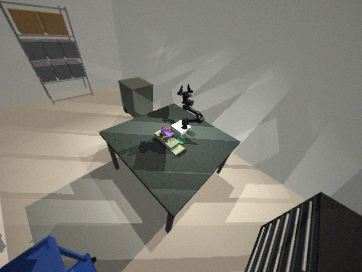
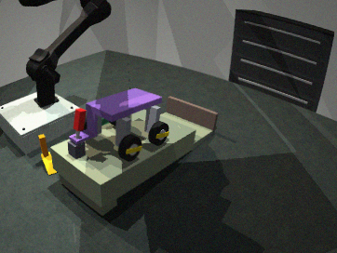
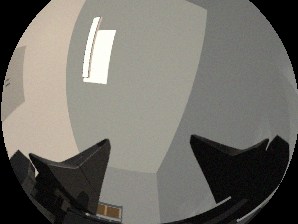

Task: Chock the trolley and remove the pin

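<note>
The trolley (image 2: 125, 101) (image 1: 168, 133) has a purple deck and black wheels with yellow bars; it stands on the pale ramp (image 2: 149, 164) (image 1: 176, 148). The red-headed stop pin (image 2: 79, 119) stands upright in a dark block at the trolley's uphill end. The yellow chock (image 2: 48, 166) with its orange handle upright is on the table beside the ramp's uphill end, away from the wheels. The green tray (image 1: 181, 141) is beside the ramp, mostly hidden behind the trolley in the exterior view. My gripper (image 1: 185, 88) (image 3: 151, 142) is open and empty, pointing up high above the table.
The white robot base (image 2: 34, 116) (image 1: 180, 128) stands close to the ramp and chock. A brown end board (image 2: 193, 113) closes the ramp's downhill end. A cabinet (image 1: 137, 95) and a shelf rack (image 1: 53, 56) stand beyond the table (image 1: 170, 185).
</note>
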`<state>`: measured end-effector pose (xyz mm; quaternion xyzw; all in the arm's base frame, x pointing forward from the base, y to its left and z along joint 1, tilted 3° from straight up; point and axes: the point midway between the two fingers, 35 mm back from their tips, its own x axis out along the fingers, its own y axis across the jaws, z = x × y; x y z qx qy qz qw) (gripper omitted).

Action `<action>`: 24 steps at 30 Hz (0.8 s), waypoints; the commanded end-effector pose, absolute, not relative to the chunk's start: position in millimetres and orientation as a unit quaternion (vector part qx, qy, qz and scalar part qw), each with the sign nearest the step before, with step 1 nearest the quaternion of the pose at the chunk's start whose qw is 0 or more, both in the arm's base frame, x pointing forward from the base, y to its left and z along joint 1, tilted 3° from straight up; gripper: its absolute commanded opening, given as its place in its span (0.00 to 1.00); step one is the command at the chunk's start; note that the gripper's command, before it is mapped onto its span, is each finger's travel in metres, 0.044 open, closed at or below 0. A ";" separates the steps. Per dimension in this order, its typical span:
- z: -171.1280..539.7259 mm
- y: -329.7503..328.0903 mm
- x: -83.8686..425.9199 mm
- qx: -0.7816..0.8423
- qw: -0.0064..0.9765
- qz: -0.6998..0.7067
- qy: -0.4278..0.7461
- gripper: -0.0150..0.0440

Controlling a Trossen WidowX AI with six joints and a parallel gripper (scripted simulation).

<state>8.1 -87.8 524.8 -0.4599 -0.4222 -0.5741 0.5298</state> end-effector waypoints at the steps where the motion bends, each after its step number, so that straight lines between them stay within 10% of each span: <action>1: 524.6 -90.1 8.9 -0.456 0.534 -0.574 -0.421 0.89; 8: 502.9 -170.8 46.0 -0.301 0.685 -0.552 -0.368 0.58; 24: 353.8 -272.0 171.4 0.148 0.861 -0.468 -0.132 0.58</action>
